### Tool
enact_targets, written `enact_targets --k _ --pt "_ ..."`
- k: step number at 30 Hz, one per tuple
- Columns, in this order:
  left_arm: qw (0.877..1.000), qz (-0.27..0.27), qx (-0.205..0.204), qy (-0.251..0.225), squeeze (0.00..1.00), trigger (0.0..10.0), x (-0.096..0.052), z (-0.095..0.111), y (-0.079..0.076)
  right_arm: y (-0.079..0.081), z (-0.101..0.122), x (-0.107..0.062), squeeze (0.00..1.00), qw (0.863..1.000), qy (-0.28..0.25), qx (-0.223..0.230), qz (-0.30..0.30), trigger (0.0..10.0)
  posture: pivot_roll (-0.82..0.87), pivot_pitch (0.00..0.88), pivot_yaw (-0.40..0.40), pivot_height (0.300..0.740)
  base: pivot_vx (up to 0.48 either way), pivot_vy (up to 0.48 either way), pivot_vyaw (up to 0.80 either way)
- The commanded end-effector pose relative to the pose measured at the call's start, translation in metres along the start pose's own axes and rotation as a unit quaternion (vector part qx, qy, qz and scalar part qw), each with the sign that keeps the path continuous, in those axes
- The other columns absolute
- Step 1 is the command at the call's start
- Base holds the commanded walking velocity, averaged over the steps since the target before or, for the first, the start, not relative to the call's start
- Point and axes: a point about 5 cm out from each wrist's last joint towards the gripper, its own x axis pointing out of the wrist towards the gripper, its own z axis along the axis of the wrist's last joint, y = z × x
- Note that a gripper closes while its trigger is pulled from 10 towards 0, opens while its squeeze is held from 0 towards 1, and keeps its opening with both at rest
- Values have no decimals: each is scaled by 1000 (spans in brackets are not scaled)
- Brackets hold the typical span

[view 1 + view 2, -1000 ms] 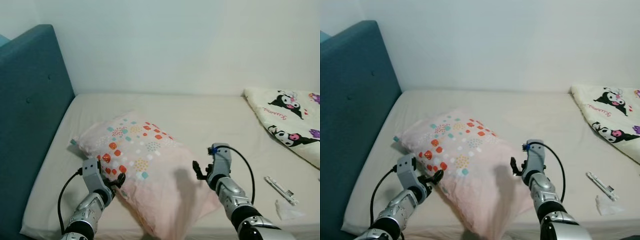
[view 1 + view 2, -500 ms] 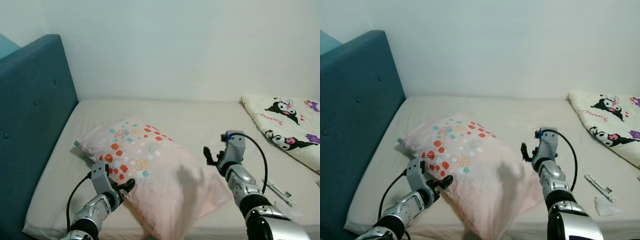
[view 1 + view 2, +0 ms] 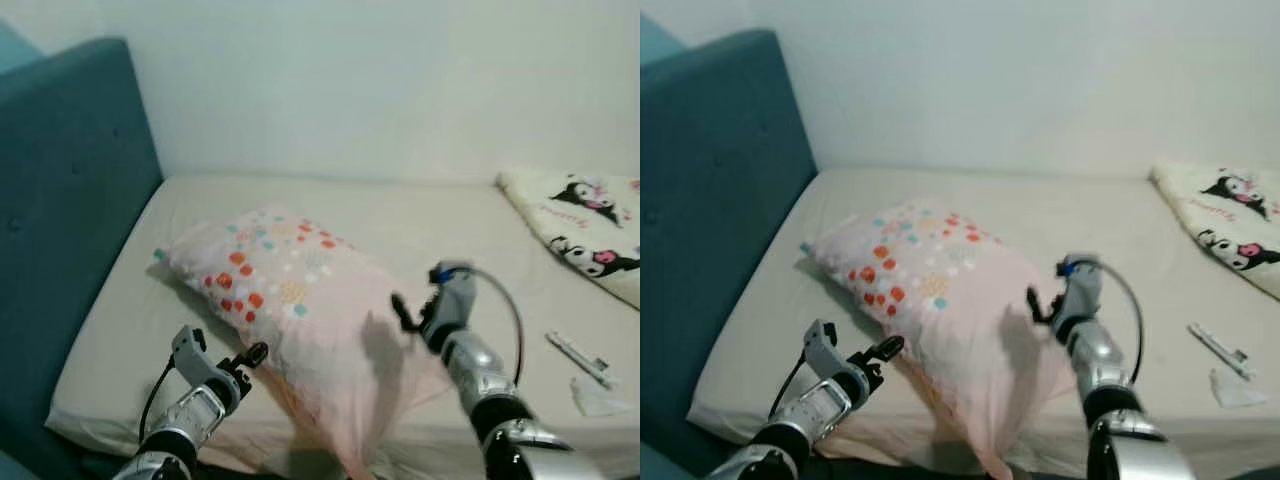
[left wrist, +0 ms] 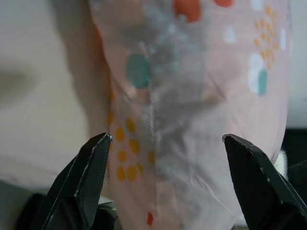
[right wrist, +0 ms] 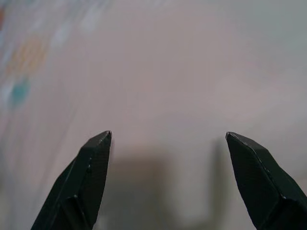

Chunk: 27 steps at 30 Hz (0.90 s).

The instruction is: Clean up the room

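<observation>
Pink dotted pillow [image 3: 300, 310] lies diagonally on bed [image 3: 420, 225], near corner overhanging front edge at 6 o'clock. Left gripper [image 3: 250, 356] & right gripper [image 3: 403, 313] flank it, jaws spread, not pinching. Bare mattress toward 12.

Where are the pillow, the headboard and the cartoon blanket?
pillow [image 3: 300, 300], left eye view, middle of its top face
headboard [image 3: 70, 190], left eye view, padded front
cartoon blanket [image 3: 1230, 225], right eye view, printed top

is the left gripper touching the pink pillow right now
Cannot tell. In the left wrist view the left gripper has its fingers spread wide with the pillow close ahead between them, but neither contact nor a gap shows plainly.
</observation>
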Motion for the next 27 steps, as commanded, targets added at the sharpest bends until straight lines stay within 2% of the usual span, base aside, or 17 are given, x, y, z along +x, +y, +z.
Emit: enact_targets --k 1,2,7,8,10,11,12,13,14,15,16,19,21,24,27 --pt "998 -43 -35 -22 1000 10000 5 10 -17 -1 12 -6 0 997 -50 21 48 10000 -62 27 -31 585 0 0 0" --pt "998 -43 -35 -22 1000 10000 5 10 -17 -1 12 -6 0 997 -50 21 48 10000 -62 27 -31 585 0 0 0" --pt "991 -105 -78 -36 1000 10000 11 23 -42 -2 29 -28 0 983 -115 51 134 10000 -77 36 -27 560 0 0 0" --pt "991 -105 -78 -36 1000 10000 11 23 -42 -2 29 -28 0 983 -115 51 134 10000 -77 36 -27 560 0 0 0" --pt "986 -133 -95 -26 1000 10000 14 25 -56 -4 33 -43 0 975 -127 55 175 10000 -81 35 -27 545 0 0 0" --pt "986 -133 -95 -26 1000 10000 14 25 -56 -4 33 -43 0 975 -127 55 175 10000 -81 35 -27 545 0 0 0" --pt "985 -139 -98 -20 318 10000 14 23 -58 -6 32 -46 0 974 -126 54 179 10000 -84 33 -27 540 0 0 0" --pt "985 -139 -98 -20 318 10000 14 23 -58 -6 32 -46 0 974 -126 54 179 10000 -84 33 -27 540 0 0 0" --pt "984 -144 -105 -13 59 10000 14 22 -60 -8 30 -50 0 975 -123 49 179 10000 -90 34 -24 535 0 0 0" --pt "984 -144 -105 -13 59 10000 14 22 -60 -8 30 -50 0 975 -123 49 179 10000 -90 34 -24 535 0 0 0" --pt "985 -147 -92 -7 0 10000 14 19 -61 -11 28 -54 0 975 -122 47 179 10000 -91 33 -23 530 0 0 0" --pt "988 -140 -72 0 0 10000 14 15 -59 -14 28 -57 0 975 -125 51 176 10000 -95 32 -20 525 0 0 0" --pt "991 -127 -52 7 0 10000 13 9 -52 -15 30 -61 0 971 -138 76 178 10000 -101 33 -18 515 0 0 0" --pt "991 -123 -52 8 0 10000 12 7 -51 -14 32 -63 0 970 -141 83 182 10000 -102 33 -18 510 0 0 0" --pt "989 -131 -72 3 0 10000 13 7 -55 5 36 -69 0 956 -145 108 230 10000 -115 43 -24 495 0 0 0"
